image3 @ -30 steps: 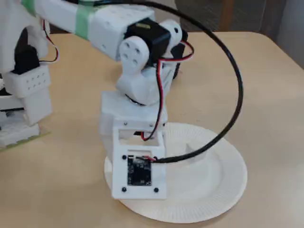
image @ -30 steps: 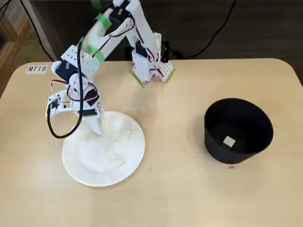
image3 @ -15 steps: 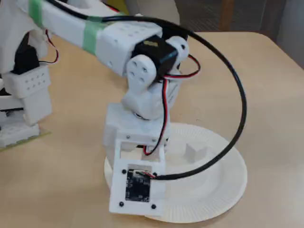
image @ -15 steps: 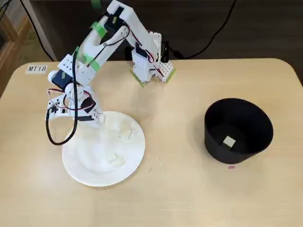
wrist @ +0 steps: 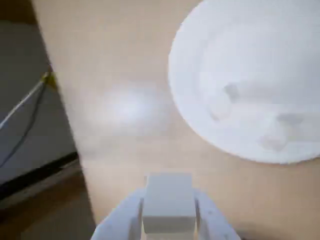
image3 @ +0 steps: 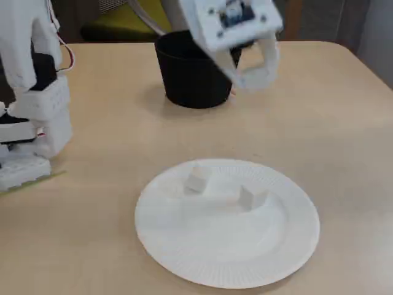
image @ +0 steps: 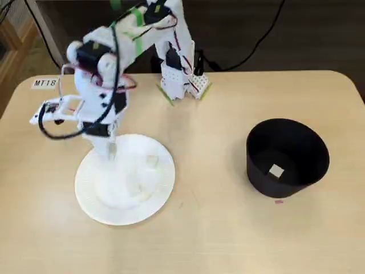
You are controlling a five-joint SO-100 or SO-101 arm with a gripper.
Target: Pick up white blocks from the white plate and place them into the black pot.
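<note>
In the wrist view my gripper [wrist: 169, 201] is shut on a white block [wrist: 168, 186], raised above the bare table just off the white plate [wrist: 250, 75]. From above, the gripper [image: 109, 150] hangs over the upper-left rim of the plate [image: 91, 197], where two more white blocks [image: 151, 161] [image: 137, 189] lie. The low fixed view shows the same two blocks [image3: 196, 181] [image3: 249, 198] on the plate [image3: 184, 258], with the gripper [image3: 253, 74] high up. At the right stands the black pot [image: 287, 137] with one block [image: 276, 170] inside.
The arm's base [image: 182, 83] is clamped at the table's far edge, with cables running off behind it. A label reading MT18 [image: 44, 83] sits at the far left. A small pink mark [image: 278, 201] lies in front of the pot.
The arm has risen from the plate with a block in its gripper and swung upward. In the low fixed view it no longer covers the plate.
</note>
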